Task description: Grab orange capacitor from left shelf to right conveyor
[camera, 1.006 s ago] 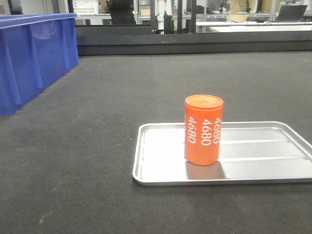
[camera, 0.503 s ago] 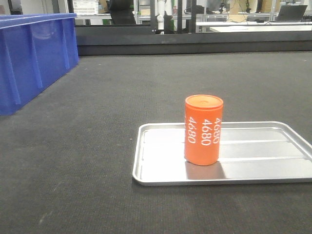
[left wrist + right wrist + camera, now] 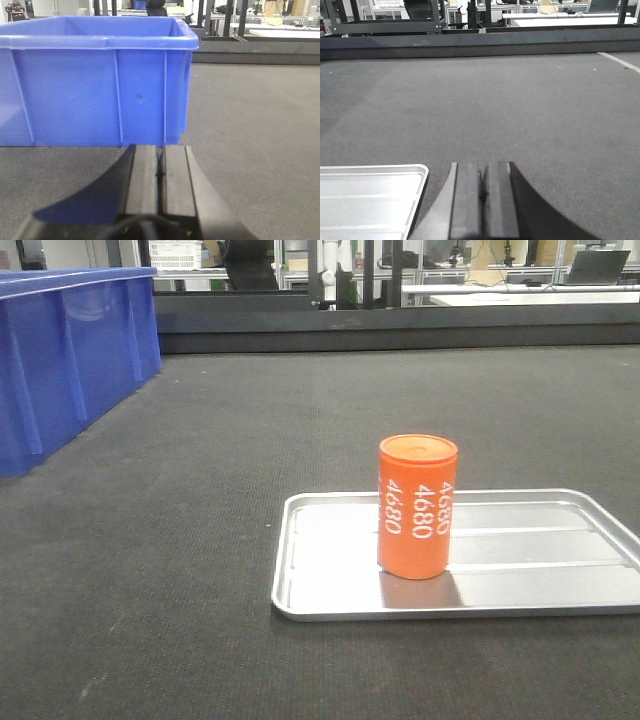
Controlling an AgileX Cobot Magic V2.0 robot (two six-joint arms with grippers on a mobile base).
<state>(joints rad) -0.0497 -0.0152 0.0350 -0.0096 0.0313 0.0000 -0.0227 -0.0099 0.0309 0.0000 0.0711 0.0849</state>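
Both grippers (image 3: 160, 170) (image 3: 482, 192) closed, empty; orange capacitor (image 3: 417, 506) upright on tray (image 3: 540, 550).

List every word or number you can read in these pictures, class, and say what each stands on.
"4680": white digits printed sideways, several times, down the upright orange cylindrical capacitor standing in the shallow silver metal tray.
Blue plastic bin: no text seen.
Background labels: too small to read.

The orange capacitor (image 3: 417, 507) carries the number "4680" in white, printed sideways several times along its side. No other text can be read in any view.
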